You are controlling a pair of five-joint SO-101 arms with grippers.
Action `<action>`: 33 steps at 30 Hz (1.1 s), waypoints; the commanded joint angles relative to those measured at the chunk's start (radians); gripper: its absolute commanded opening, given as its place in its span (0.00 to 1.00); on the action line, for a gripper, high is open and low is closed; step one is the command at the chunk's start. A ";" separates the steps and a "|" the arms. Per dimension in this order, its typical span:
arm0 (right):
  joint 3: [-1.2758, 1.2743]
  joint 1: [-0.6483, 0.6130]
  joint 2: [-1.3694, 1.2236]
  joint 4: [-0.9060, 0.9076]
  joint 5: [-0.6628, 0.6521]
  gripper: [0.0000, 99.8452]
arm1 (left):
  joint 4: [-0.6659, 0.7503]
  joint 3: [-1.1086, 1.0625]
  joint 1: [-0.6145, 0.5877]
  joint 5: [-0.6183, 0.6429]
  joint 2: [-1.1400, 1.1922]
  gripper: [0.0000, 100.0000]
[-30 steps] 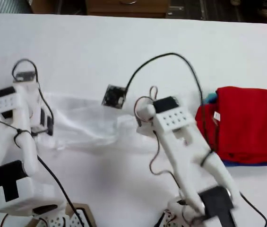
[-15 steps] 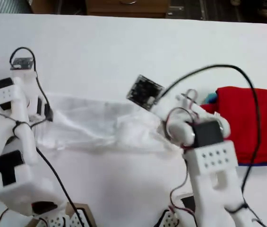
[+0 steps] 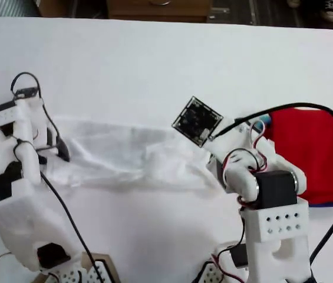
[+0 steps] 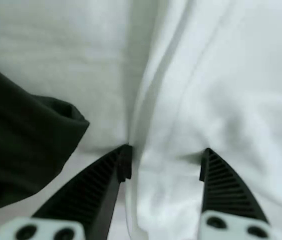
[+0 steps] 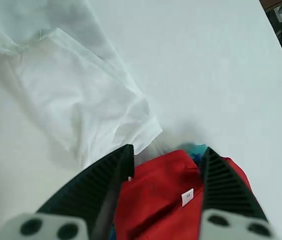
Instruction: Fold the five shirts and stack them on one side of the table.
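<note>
A white shirt (image 3: 125, 156) lies stretched lengthwise across the table's middle, rumpled. My left gripper (image 4: 164, 162) stands open over the shirt's left end (image 3: 57, 148), with a fold of white cloth (image 4: 180, 115) between its fingers. A folded stack topped by a red shirt (image 3: 310, 153) sits at the right side, blue cloth (image 3: 325, 204) showing under it. My right gripper (image 5: 165, 157) is open and holds nothing. It hangs above the red shirt (image 5: 155, 197), close to the white shirt's right end (image 5: 76, 95). A teal edge (image 5: 196, 149) peeks out beside the red.
The right arm's body (image 3: 266, 200) stands between the white shirt and the stack, its cable (image 3: 307, 109) arcing over the red shirt. The table's far half (image 3: 154, 59) is bare white. A dark shape (image 4: 21, 140) sits beside my left fingers.
The right arm swung from the shirt's middle rightward to the red stack, and the white shirt's right end now lies uncovered. The left arm shifted slightly at the shirt's left end.
</note>
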State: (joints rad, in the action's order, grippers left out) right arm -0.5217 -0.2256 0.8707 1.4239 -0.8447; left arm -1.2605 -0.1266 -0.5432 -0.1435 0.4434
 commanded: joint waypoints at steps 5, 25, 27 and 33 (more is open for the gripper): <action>0.048 0.005 0.033 0.007 0.003 0.23 | -0.094 0.163 -0.055 0.014 0.049 0.24; 0.051 0.005 0.035 0.005 0.003 0.23 | -0.203 0.252 0.089 0.012 0.218 0.24; 0.051 0.005 0.035 0.007 0.003 0.23 | -0.222 0.268 0.120 0.015 0.244 0.24; 0.054 0.005 0.036 0.007 0.003 0.23 | -0.256 0.289 0.153 0.003 0.256 0.17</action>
State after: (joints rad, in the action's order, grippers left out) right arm -0.5217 -0.2256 0.8707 1.4239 -0.8447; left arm -1.4906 0.1711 -0.4572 -0.1389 0.6582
